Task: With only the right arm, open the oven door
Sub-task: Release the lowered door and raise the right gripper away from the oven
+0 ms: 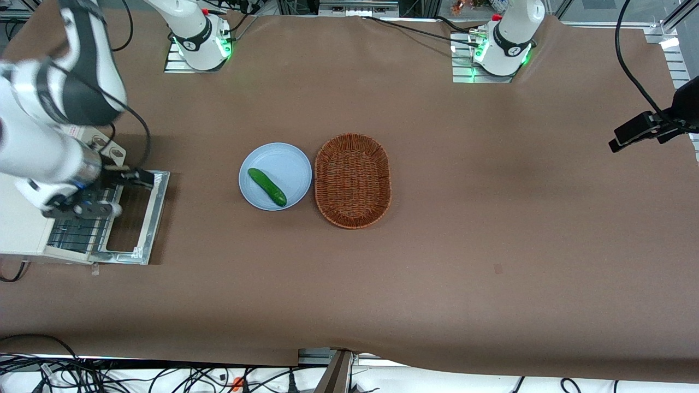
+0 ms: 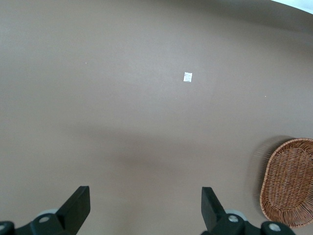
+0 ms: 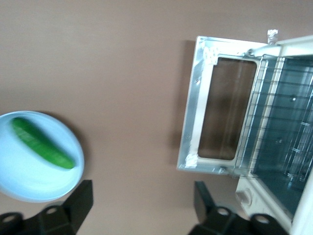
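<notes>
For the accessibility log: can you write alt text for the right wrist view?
The oven door lies folded down flat and fully open on the brown table, showing the wire rack inside the cream oven. The right arm's end effector hangs open above the table, between the door and a pale blue plate holding a cucumber.

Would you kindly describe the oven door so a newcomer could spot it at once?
At the working arm's end of the table stands a cream-white toaster oven. The oven door lies folded down flat before it, under the open gripper. Its silver frame around dark glass sets it apart from the oven's wire rack.
</notes>
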Controlling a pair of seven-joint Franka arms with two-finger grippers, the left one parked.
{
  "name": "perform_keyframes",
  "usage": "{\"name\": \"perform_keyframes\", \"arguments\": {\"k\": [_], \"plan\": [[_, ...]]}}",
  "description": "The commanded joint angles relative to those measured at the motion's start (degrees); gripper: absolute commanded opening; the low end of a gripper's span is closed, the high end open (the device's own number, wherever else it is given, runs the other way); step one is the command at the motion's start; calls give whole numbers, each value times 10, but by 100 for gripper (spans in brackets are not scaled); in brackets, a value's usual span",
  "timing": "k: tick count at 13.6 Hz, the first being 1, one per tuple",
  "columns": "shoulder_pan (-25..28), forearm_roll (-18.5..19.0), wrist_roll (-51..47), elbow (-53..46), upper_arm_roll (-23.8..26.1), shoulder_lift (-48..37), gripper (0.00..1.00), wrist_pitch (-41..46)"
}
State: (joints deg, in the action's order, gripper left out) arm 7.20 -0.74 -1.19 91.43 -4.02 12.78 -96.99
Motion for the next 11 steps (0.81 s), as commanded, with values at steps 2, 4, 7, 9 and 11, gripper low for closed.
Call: {"name": "perform_keyframes", "arguments": {"k": [2, 4, 7, 9, 11], "plan": [[-61, -34, 27, -35, 9, -43, 100, 91], [-82, -10, 25, -49, 9, -64, 100, 103], [-100, -6, 19, 40, 10, -128, 100, 77], [-102, -3, 20, 81, 21, -154, 100, 31], [-116, -5, 31, 63, 23, -138, 100, 31]]}}
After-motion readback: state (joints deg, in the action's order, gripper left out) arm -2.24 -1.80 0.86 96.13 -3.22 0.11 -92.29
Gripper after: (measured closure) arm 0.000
